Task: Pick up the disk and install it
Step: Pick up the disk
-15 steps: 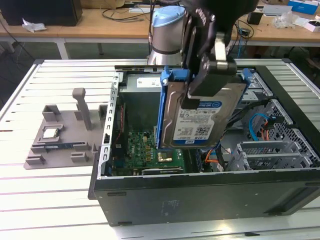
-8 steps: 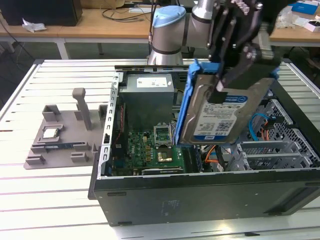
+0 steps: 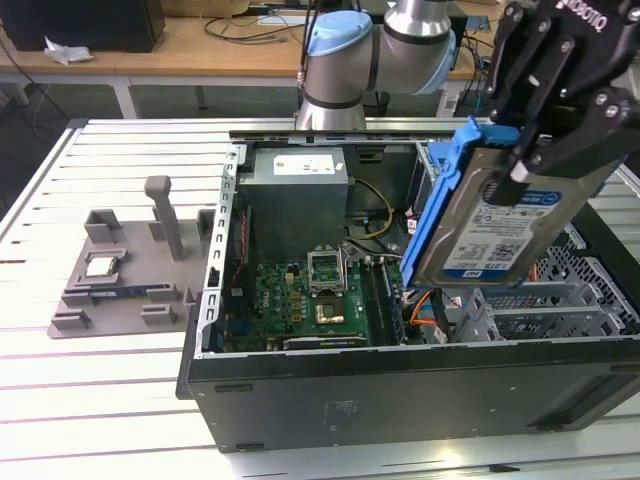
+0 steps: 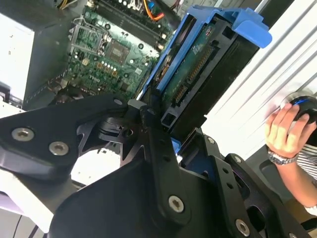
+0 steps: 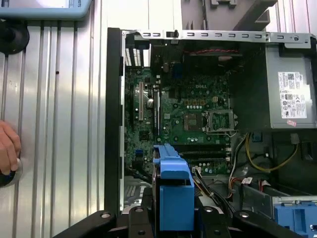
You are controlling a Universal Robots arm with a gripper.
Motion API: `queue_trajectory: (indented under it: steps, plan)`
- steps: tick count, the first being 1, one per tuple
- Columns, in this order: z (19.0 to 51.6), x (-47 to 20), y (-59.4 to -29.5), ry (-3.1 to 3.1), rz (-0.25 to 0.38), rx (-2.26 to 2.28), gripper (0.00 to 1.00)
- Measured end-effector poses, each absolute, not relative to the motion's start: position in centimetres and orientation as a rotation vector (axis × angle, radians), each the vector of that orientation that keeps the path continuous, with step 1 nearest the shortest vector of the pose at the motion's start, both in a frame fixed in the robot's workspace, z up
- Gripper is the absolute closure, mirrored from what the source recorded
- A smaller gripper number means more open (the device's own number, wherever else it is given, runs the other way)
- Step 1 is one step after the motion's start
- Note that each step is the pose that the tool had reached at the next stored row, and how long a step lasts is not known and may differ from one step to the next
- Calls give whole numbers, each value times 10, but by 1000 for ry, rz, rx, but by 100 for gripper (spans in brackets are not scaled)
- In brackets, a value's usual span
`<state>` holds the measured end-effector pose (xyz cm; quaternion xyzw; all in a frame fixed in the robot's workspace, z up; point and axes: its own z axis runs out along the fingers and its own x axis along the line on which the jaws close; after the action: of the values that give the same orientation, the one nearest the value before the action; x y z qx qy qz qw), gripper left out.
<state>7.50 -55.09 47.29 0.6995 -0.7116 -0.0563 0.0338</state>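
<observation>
The hand (image 3: 522,150) is closed tight on the disk (image 3: 498,228), so the picking up is done. The disk hangs tilted in the air over the open computer box (image 3: 400,405) on the desk (image 3: 100,400) (it touches nothing inside). Putting it in its place is not yet done.

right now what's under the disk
The disk, held by the gripper, hangs over the open case. Orange cables show beneath it; the case floor behind it is covered.
</observation>
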Motion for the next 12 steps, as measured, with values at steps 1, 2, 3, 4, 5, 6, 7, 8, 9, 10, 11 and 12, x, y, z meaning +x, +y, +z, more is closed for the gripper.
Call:
queue_trajectory:
  steps: [1, 2, 3, 4, 5, 6, 7, 8, 9, 10, 11, 12]
  plan:
    - [473, 77, -551, -2188, -174, 2151, 63]
    - [473, 81, -551, -2188, -175, 2151, 63]
    - [472, 83, -551, -2187, -176, 2150, 63]
    - [472, 86, -551, -2187, -177, 2150, 63]
    - [472, 89, -551, -2187, -177, 2149, 63]
    - [472, 91, -551, -2186, -178, 2149, 63]
    - [471, 94, -551, -2186, -179, 2149, 63]
    - [471, 96, -551, -2186, -179, 2149, 63]
    - [470, 99, -551, -2186, -180, 2148, 63]
    - [469, 104, -551, -2185, -181, 2147, 63]
    - [469, 107, -551, -2185, -182, 2147, 63]
    - [468, 111, -551, -2184, -183, 2146, 63]
